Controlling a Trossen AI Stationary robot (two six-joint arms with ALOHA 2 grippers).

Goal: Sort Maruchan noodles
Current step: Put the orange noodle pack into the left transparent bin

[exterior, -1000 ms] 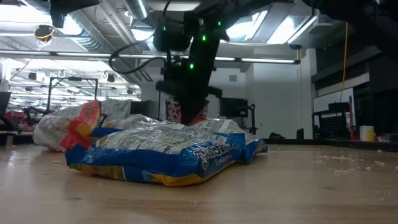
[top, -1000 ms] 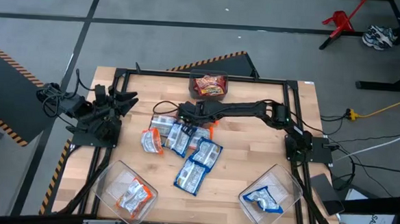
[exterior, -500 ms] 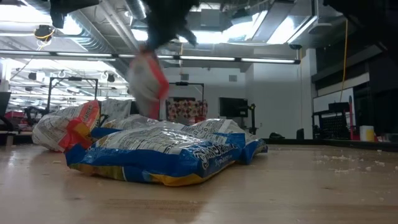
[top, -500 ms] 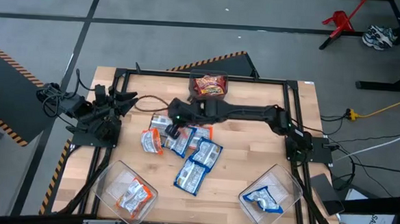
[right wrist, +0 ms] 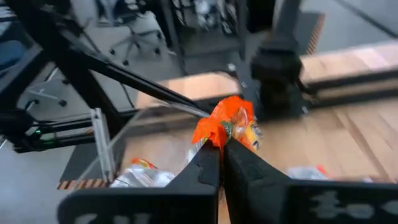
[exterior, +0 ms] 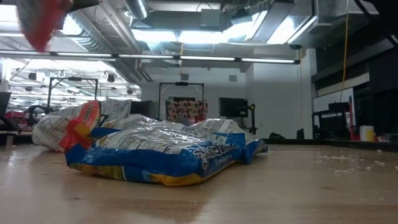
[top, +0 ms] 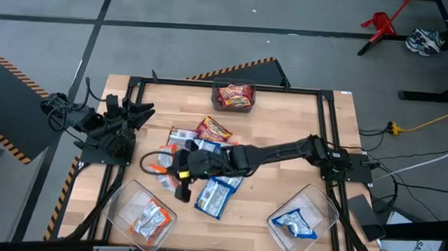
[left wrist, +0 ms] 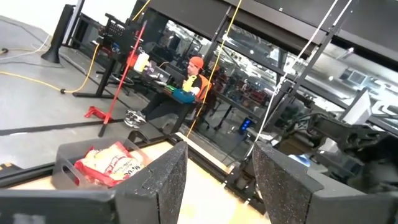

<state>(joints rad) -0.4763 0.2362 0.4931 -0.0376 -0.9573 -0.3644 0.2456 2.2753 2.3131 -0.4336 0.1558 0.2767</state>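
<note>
Several blue-and-white Maruchan packets (top: 215, 179) lie heaped mid-table, and one fills the foreground of the low view (exterior: 168, 152). A red-orange packet (top: 212, 129) lies on the table on the heap's far side. My right gripper (top: 172, 169) reaches across the heap toward the near-left bin (top: 142, 213) and is shut on an orange packet (right wrist: 231, 121), seen blurred high in the low view (exterior: 40, 25). My left gripper (left wrist: 217, 180) is open and waits at the table's left edge (top: 109, 127). My right gripper pinches the orange packet by one crumpled edge (right wrist: 219, 138) between its two fingers (right wrist: 208, 165). The rest of the packet stands out beyond the fingertips. The packet is lifted clear of the table and the heap.
The near-left clear bin holds an orange-and-silver packet (top: 148, 218). The near-right bin (top: 304, 218) holds a blue packet. The far bin (top: 233, 95) holds red packets. Black frame rails run along the table's edges. Bare wood lies between the two near bins.
My right gripper has lifted the orange packet up off the far side of the heap and swung it toward the table's near-left, over the heap toward the near-left bin. The red-orange packet on the far side has come into view where the arm had been.
</note>
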